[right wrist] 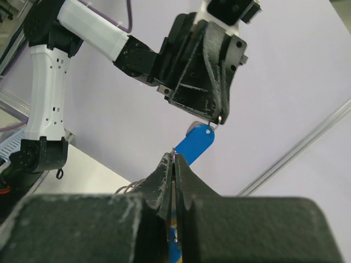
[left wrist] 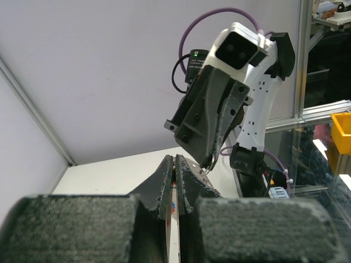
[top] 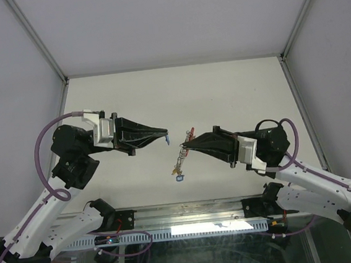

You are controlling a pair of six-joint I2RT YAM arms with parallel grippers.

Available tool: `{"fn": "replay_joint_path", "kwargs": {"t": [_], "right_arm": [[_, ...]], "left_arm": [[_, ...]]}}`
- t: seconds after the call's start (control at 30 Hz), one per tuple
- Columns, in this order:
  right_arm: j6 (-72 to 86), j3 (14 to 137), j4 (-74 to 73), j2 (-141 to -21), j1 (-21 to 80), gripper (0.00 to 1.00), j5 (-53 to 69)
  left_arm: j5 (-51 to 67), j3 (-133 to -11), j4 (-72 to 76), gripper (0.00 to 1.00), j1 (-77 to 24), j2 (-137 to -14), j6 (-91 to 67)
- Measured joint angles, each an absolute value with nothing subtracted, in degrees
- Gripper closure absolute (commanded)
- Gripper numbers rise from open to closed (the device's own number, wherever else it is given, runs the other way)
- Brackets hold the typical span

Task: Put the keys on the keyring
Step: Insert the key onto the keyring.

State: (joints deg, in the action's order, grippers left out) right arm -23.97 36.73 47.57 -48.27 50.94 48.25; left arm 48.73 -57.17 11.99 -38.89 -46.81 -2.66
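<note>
Keyring over the middle of the table, slightly toward the near edge, pinched at its upper end by the right gripper. Red arc sticks up just beside the fingertips on the far side. Chain links trail from the tips toward the near edge and end at the blue-framed tag. The tag hangs clear of the table. Right jaws clenched on the keyring, fingers pressed together in the right wrist view, and a silvery ring shows just left of them.

Blue key just left of the keyring, near but apart in the top view. It hangs by its small ring from the tip of the left gripper, jaws clamped tight on it. The two grippers point at each other tip to tip, a small gap between them. Both arms reach in from the near corners.
</note>
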Motion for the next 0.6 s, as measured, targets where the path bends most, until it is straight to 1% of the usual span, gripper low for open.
{"fn": "replay_joint_path", "kwargs": {"t": [0.17,0.37,0.47,0.6], "right_arm": [[-14.0,36.7,50.4,-50.0,51.0,1.0,43.9],[-0.2,36.8,50.0,-49.8,51.0,1.0,38.2],[5.3,37.5,47.9,-49.4,51.0,1.0,36.1],[9.9,42.4,40.0,-49.3,51.0,1.0,34.2]], "left_arm": [[49.7,-57.2,12.1,1.0,-38.9,-46.8,-2.5],[49.8,-55.8,13.6,1.0,-38.9,-46.8,-3.2],[49.8,-55.1,14.6,1.0,-38.9,-46.8,-3.9],[49.6,-54.2,17.0,1.0,-38.9,-46.9,-5.3]]}}
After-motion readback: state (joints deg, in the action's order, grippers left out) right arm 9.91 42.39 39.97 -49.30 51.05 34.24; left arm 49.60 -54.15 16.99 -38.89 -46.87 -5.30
